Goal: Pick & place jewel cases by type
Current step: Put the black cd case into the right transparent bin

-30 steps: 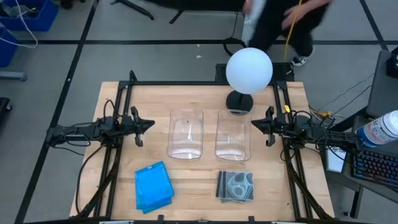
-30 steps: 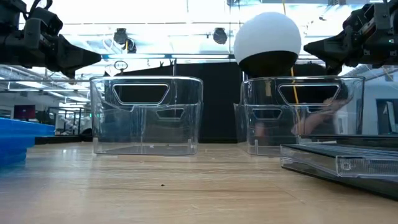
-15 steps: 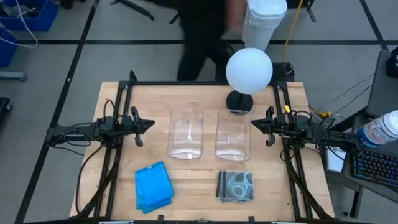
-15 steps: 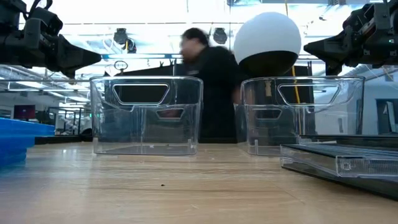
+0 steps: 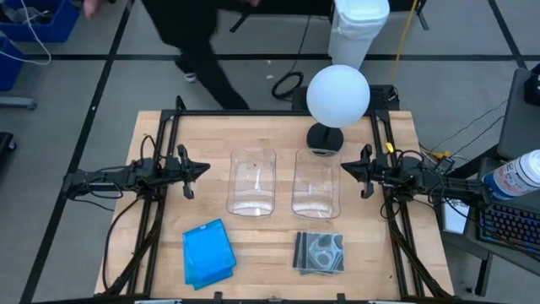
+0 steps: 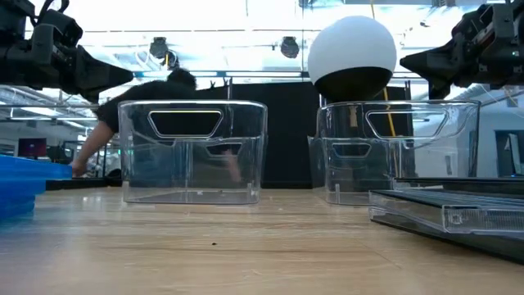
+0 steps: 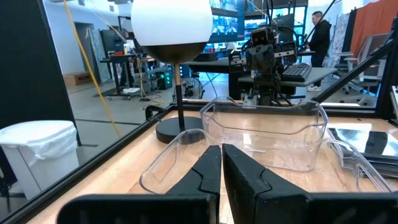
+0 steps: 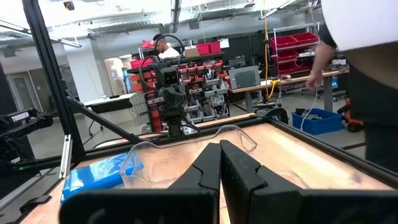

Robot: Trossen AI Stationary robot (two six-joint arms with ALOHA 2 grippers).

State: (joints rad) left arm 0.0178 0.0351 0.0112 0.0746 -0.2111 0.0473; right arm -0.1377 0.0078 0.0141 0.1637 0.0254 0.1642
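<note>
Only the person behind the surface has moved; the left gripper [image 5: 199,168] and right gripper [image 5: 348,168] stay closed, empty and raised, while the blue cases [image 5: 207,252] and grey cases [image 5: 319,252] lie unsorted before both tubs [image 5: 252,181].

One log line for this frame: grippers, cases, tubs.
left gripper: shut, empty, left of tubs | right gripper: shut, empty, right of tubs | blue cases: on table | grey cases: on table | tubs: empty
</note>
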